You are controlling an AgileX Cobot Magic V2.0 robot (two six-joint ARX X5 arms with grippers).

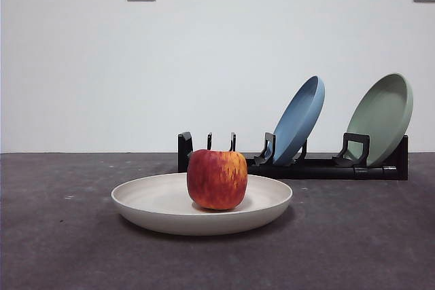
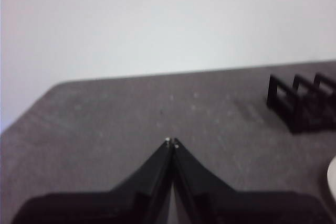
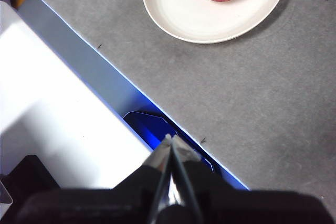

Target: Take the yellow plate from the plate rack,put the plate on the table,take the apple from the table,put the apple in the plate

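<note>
One apple resting inside yellow plate flat on counter, rack just behind it holding blue plate and green plate, left gripper jaws closed and empty, right gripper jaws closed and empty, clear of plate.

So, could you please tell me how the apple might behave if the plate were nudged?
The apple is round and sits loose in the yellow plate, so it would probably roll. The raised rim should likely contain it. Its smooth skin may be slippery.

Open table surrounds the yellow plate; plate rack behind
</note>
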